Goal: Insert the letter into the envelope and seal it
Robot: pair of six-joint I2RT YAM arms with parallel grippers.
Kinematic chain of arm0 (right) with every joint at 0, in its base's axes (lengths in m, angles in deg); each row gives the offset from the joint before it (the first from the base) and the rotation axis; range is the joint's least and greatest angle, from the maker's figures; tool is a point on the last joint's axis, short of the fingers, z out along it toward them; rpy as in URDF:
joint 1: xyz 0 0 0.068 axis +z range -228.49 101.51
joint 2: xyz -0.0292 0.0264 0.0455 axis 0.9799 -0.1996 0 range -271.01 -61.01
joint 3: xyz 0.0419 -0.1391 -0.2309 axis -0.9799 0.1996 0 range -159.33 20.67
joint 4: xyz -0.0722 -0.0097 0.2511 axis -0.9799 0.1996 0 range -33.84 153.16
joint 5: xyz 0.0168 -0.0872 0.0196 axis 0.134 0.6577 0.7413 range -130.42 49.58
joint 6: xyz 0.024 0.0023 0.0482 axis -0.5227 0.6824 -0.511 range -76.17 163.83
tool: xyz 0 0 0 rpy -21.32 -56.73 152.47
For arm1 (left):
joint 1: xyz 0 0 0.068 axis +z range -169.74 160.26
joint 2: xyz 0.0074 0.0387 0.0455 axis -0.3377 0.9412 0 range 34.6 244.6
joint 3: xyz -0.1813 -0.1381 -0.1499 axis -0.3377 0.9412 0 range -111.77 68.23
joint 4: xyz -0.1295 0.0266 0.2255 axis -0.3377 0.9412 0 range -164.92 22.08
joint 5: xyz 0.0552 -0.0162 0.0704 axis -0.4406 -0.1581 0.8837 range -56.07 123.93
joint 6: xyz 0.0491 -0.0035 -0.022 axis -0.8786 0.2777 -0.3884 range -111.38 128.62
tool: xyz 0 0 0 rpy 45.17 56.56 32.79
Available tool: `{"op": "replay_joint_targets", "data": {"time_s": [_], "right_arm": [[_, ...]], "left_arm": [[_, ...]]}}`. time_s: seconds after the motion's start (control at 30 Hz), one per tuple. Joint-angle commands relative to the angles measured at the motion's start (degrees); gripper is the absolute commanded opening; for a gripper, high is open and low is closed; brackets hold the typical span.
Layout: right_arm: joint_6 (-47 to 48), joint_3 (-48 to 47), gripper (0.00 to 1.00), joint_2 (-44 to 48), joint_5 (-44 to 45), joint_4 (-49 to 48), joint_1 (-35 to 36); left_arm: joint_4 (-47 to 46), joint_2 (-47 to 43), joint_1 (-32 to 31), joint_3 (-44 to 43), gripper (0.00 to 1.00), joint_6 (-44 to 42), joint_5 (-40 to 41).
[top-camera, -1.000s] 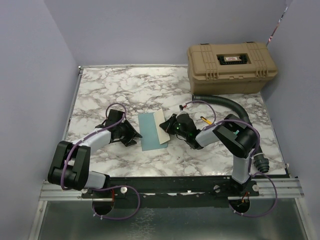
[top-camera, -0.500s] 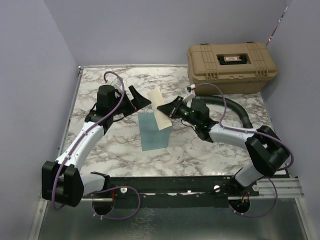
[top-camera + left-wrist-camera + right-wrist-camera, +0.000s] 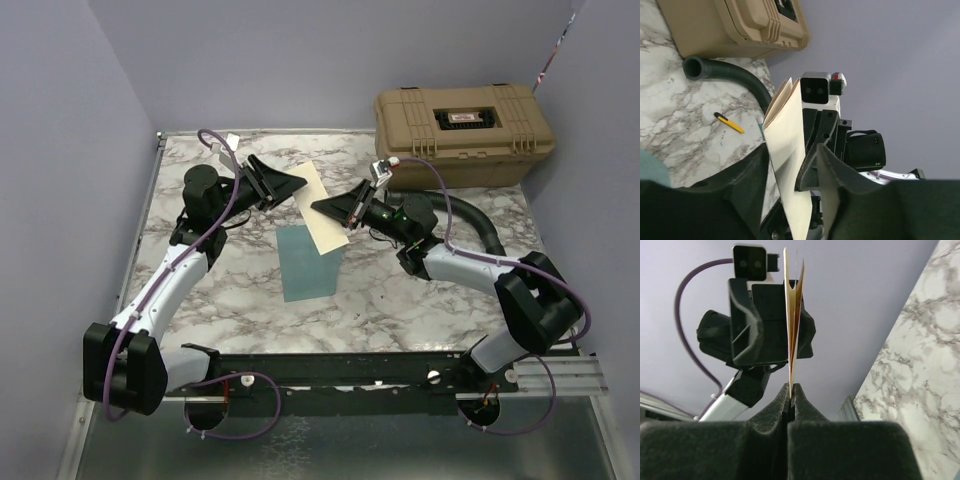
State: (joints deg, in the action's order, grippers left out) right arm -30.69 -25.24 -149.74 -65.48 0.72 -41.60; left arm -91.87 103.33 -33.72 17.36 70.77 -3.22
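The letter [image 3: 318, 205], folded with its cream back outward, hangs in the air above the table's middle. My right gripper [image 3: 324, 209] is shut on its right edge; in the right wrist view the fingers [image 3: 775, 407] pinch the sheet [image 3: 791, 315] edge-on. My left gripper [image 3: 296, 184] is open at the letter's left edge. In the left wrist view the sheet [image 3: 787, 165] stands between the spread fingers [image 3: 840, 185]. The teal envelope [image 3: 308, 262] lies flat on the table below, free of both grippers.
A tan hard case [image 3: 462, 122] stands at the back right. A black corrugated hose [image 3: 470, 212] curves in front of it. A yellow pen [image 3: 730, 123] lies on the marble near the hose. Purple walls close in the left, back and right.
Both arms rose and reached toward the back. The right gripper lifted the letter off the envelope. The left gripper moved from the table to the letter's left edge.
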Motion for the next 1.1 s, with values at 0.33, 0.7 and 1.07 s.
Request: {"op": "replay_joint_targets", "data": {"time_s": [0.33,0.7,1.07], "right_arm": [[6.52,-7.02,0.32,-1.79,-17.92,3.4,-1.07],[14.02,-11.76,0.28,-2.08,-34.85,7.43,-3.03],[22.54,-10.68,0.01,-0.6,-23.34,20.35,-3.05]], "left_arm": [[-4.98,0.51,0.09,-2.65,0.0,-2.17,-8.83],[-2.19,0.73,0.09,-5.25,0.0,-7.64,-17.61],[13.78,1.22,0.07,-7.95,0.77,-17.39,-9.53]]}}
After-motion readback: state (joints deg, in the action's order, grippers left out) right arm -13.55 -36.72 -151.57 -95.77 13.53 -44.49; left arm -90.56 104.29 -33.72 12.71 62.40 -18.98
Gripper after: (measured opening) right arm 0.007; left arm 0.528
